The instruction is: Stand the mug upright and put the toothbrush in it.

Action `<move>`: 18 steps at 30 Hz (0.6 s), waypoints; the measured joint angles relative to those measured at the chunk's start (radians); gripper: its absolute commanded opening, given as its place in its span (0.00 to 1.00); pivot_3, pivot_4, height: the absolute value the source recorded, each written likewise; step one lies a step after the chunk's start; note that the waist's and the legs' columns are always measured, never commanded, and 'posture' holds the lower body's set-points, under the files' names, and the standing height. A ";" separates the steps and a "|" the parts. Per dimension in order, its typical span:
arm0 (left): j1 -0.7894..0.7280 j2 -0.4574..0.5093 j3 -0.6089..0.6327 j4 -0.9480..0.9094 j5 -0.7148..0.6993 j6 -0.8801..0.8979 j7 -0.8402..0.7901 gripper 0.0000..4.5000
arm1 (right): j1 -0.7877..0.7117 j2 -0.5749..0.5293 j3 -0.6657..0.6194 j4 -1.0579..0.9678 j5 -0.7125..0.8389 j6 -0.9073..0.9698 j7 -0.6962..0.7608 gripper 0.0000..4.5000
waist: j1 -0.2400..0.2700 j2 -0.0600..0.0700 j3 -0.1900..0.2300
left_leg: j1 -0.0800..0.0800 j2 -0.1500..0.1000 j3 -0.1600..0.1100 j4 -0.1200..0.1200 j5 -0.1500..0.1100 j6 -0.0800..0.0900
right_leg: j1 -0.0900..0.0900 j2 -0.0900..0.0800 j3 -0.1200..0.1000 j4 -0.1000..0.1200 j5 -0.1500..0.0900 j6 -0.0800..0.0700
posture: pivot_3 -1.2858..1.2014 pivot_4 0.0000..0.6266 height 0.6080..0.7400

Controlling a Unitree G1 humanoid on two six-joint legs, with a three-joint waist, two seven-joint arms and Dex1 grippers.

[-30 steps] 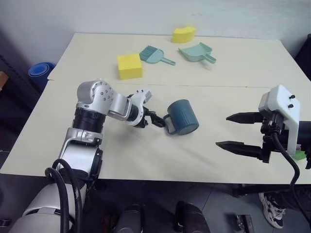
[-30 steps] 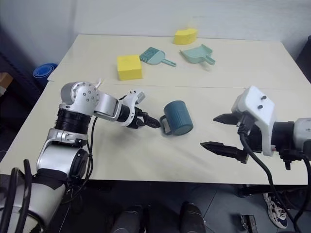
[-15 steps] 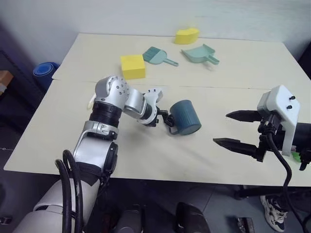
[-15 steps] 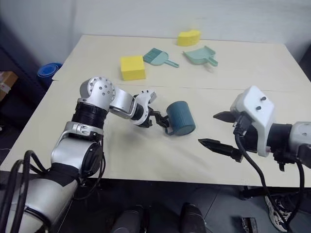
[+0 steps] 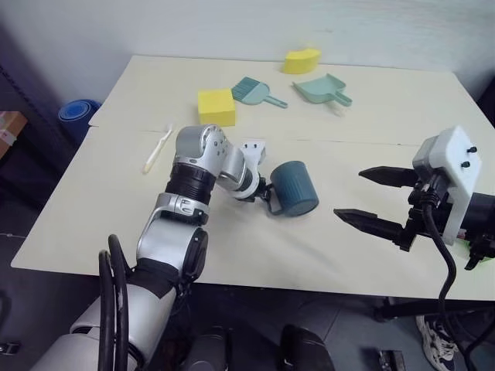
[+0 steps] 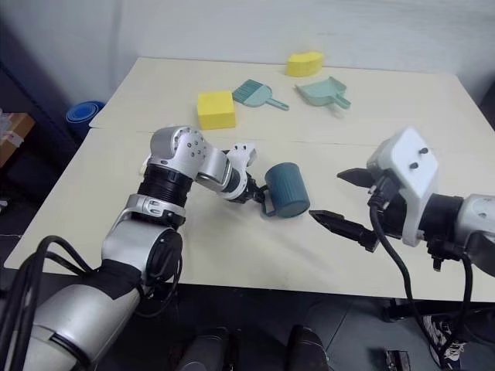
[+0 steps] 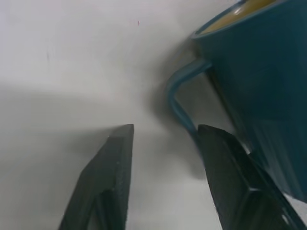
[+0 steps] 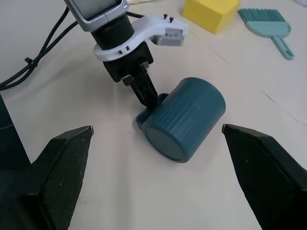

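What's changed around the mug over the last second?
The left claw has closed in from beside the mug onto its handle, fingers now straddling the loop and narrowing, not yet clamped. The mug still lies on its side, the toothbrush still on the table, and the right claw stays open.

Left hand [image 5: 265,193] at tipped mug [image 5: 294,188]

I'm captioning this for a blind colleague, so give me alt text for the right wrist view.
A dark blue mug lies on its side on a cream table, with the left end effector at its handle. Behind are a yellow block and a teal hand brush.
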 measured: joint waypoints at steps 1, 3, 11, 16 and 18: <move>-0.002 -0.004 0.000 0.003 0.008 -0.003 -0.009 0.53 | 0.001 -0.001 0.000 0.000 0.010 -0.002 -0.009 1.00 | 0.001 0.000 0.000 | 0.000 0.000 0.000 0.000 0.000 0.000 | 0.000 0.000 0.000 0.000 0.000 0.000 | 0.52 0.24 1.00; -0.008 -0.016 0.000 0.012 0.034 -0.016 -0.031 0.53 | 0.005 -0.005 0.000 0.001 0.037 -0.013 -0.034 1.00 | 0.004 0.000 0.000 | 0.000 0.000 0.000 0.000 0.000 0.000 | 0.000 0.000 0.000 -0.001 0.000 0.000 | 0.52 0.24 1.00; -0.025 -0.035 0.030 0.081 0.100 -0.081 -0.084 0.33 | 0.076 -0.063 -0.027 0.003 0.089 -0.022 -0.051 1.00 | 0.008 -0.002 -0.002 | 0.000 0.000 0.000 0.000 0.000 0.000 | 0.000 0.000 0.000 -0.002 0.000 0.000 | 0.52 0.24 1.00; -0.026 -0.047 0.065 0.110 0.124 -0.098 -0.104 0.01 | 0.118 -0.084 -0.076 0.001 0.105 -0.039 -0.031 1.00 | 0.008 -0.003 -0.002 | -0.001 0.000 0.000 0.000 0.000 0.001 | 0.000 0.000 0.000 -0.002 0.000 0.000 | 0.52 0.24 1.00; -0.026 -0.059 0.074 0.114 0.126 -0.099 -0.110 0.00 | 0.127 -0.089 -0.083 0.000 0.106 -0.040 -0.026 1.00 | 0.007 -0.003 -0.002 | -0.001 0.001 0.000 -0.001 0.000 0.001 | -0.001 0.000 -0.001 -0.002 0.000 0.000 | 0.52 0.24 1.00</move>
